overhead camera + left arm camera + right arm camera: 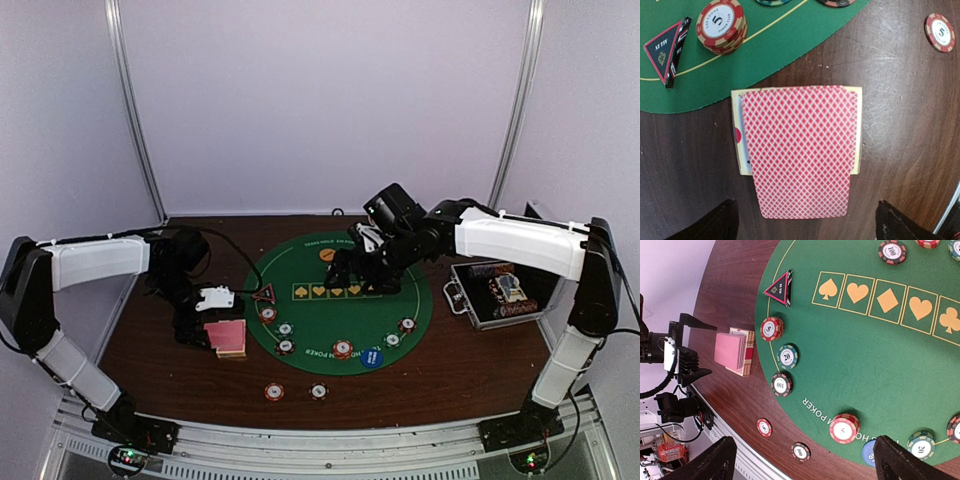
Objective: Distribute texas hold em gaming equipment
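A pink-backed deck of playing cards (800, 155) lies on the wood just left of the green mat (340, 300), its top card slid toward me. My left gripper (806, 225) hovers open over the deck's near end, touching nothing. On the mat edge beside it stand the black triangle marker (667, 50) and a red chip stack (721, 25). My right gripper (802, 455) hangs open high above the mat, empty. Below it sit a red chip stack (844, 427), a blue button (871, 452) and a green chip (787, 356). An orange button (328, 254) lies at the mat's far side.
Two single chips, red (274, 392) and dark (318, 391), lie on the wood near the front edge. A silver-edged black case (495, 295) stands open to the right of the mat. The right arm reaches across the mat's far half.
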